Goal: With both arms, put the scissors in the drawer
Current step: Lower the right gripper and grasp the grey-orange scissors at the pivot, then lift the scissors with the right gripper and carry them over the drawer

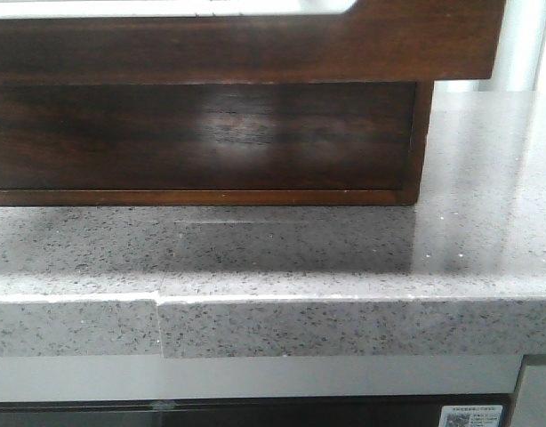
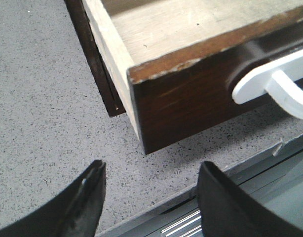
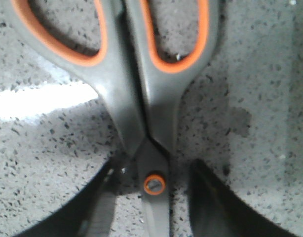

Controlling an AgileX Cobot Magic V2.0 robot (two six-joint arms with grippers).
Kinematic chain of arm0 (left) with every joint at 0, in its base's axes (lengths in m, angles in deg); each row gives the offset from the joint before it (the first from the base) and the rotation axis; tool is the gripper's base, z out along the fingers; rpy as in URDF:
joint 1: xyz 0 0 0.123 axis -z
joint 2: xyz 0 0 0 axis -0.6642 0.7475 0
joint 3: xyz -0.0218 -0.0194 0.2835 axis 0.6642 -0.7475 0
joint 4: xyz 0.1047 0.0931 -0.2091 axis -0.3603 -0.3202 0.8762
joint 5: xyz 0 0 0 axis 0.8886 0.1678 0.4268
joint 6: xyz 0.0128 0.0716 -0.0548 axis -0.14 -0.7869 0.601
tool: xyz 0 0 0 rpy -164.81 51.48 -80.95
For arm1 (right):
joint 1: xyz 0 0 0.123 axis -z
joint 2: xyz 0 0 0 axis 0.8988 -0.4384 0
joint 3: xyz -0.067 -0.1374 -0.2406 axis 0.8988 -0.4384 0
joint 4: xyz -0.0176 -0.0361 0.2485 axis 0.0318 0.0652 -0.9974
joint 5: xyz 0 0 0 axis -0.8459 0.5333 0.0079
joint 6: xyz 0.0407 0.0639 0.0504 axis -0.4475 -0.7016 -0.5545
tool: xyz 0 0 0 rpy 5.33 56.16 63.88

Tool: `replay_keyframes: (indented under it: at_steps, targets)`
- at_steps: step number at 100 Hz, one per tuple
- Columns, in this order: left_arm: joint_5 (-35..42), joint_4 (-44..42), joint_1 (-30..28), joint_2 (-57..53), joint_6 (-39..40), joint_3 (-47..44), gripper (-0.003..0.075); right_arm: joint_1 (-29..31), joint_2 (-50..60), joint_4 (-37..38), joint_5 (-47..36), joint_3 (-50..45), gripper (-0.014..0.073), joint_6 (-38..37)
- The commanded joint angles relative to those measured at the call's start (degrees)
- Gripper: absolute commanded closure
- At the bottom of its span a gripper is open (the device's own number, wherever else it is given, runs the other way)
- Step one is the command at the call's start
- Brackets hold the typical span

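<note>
The scissors [image 3: 141, 98], grey handles lined in orange, lie flat on the speckled counter in the right wrist view. My right gripper [image 3: 154, 170] is open and straddles them at the orange pivot screw, with a gap of counter on each side of the blade. The drawer [image 2: 186, 94] stands pulled out in the left wrist view, with a pale wooden inside, a dark brown front and a white handle [image 2: 275, 84]. My left gripper [image 2: 151, 170] is open and empty above the counter, just in front of the drawer's corner. The drawer front also shows in the front view [image 1: 246, 49]; no gripper shows there.
The dark wooden cabinet body [image 1: 202, 133] stands on the grey speckled counter [image 1: 282, 249] under the drawer. The counter's front edge [image 2: 225, 173] runs close under my left fingers, with a metal strip below it. A seam splits the counter edge [image 1: 159, 325].
</note>
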Motion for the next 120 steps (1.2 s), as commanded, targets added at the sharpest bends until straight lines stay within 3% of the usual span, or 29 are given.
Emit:
replay_keyframes:
  at_steps: [1, 37, 73, 96, 120]
  targets:
    - [3.8, 1.1, 0.3, 0.2, 0.8, 1.8, 0.0331, 0.4, 2.1, -0.1, 0.1, 1.8, 0.0419, 0.7]
    - [3.8, 1.1, 0.3, 0.2, 0.8, 1.8, 0.0331, 0.4, 2.1, -1.0, 0.6, 1.8, 0.0609, 3.2]
    - [3.8, 1.1, 0.3, 0.2, 0.8, 1.8, 0.0331, -0.2, 7.0, -2.0, 1.4, 4.0, 0.062, 3.5]
    - [3.9, 1.1, 0.3, 0.2, 0.8, 1.8, 0.0331, -6.1, 14.6, -2.2, 5.5, 15.2, 0.062, 3.4]
    - [4.0, 1.1, 0.3, 0.2, 0.8, 1.8, 0.0331, -16.3, 21.1, -4.6, 6.6, 27.6, 0.062, 3.9]
